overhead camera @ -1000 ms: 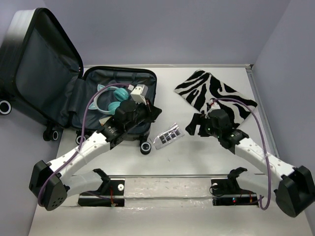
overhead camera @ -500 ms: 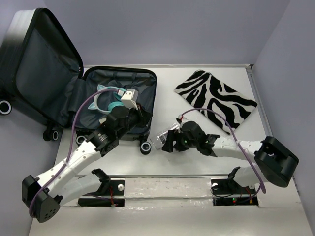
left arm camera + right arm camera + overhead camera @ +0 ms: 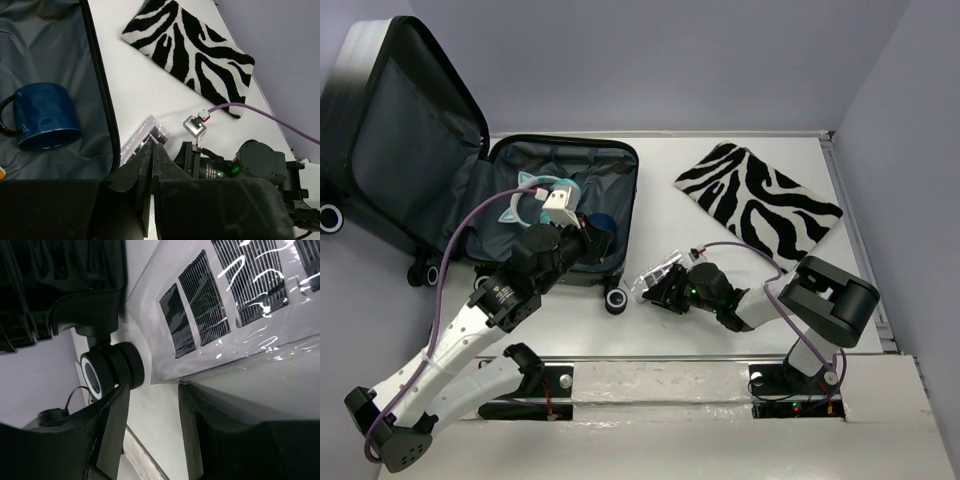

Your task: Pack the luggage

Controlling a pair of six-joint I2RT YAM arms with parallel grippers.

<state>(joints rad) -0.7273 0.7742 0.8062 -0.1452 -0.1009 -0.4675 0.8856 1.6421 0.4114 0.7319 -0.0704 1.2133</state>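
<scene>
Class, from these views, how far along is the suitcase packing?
Done: a blue mug and teal headphones lie in the open black hard-shell suitcase. In hand: the right pincer, jaws apart, sits at the edge of the clear plastic packet, not gripping yet. Remaining: that packet, perhaps the zebra-striped cloth, then closing the suitcase.

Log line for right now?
left gripper: shut, empty, above luggage | right gripper: open, at clear packet corner | blue mug: inside luggage | zebra cloth: unpacked

White table (image 3: 660,180), pretty simple layout. The open luggage (image 3: 610,172) sits on it far left, a zebra cloth (image 3: 755,195) lies flat far right, and a clear packet (image 3: 655,278) lies between them, just beside the luggage's near corner.
</scene>
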